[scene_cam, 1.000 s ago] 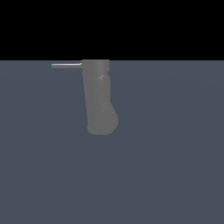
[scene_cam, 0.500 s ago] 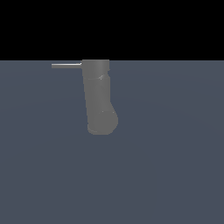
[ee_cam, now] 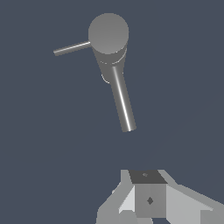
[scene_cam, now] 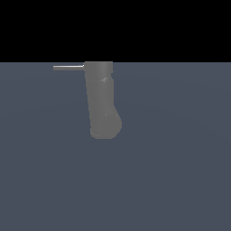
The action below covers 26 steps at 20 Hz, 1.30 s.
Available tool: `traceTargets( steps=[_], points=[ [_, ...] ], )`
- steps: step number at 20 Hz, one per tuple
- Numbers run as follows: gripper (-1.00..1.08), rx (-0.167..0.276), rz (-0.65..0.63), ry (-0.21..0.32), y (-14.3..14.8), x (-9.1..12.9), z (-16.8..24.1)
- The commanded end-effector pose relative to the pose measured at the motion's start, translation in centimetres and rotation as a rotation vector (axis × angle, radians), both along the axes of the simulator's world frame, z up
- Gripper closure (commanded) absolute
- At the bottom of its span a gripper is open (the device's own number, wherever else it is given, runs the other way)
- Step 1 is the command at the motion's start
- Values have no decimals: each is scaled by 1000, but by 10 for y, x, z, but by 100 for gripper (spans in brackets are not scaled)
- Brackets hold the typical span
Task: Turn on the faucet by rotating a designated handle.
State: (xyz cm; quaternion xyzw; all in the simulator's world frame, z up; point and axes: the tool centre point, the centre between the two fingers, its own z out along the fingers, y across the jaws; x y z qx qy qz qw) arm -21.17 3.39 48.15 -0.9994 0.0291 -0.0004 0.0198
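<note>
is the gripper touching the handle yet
Apart. The wrist view shows the gripper well clear of the handle, with bare surface between them.

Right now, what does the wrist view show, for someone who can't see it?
A dark-grey faucet seen from above, with a thin handle sticking out sideways from its top and a longer spout angling away. The gripper sits at the picture's edge, apart from the faucet; its jaws aren't visible.

One faucet [scene_cam: 102, 101], one handle [scene_cam: 68, 67]
</note>
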Motion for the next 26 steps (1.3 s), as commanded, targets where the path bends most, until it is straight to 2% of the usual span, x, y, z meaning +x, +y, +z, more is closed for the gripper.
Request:
traceTargets(
  steps=[1,14,26],
  points=[
    [108,9,-46,4,4,11,-3],
    [108,43,-334,35,30,78,-29],
    [108,45,-611,64,59,136,-67]
  ],
)
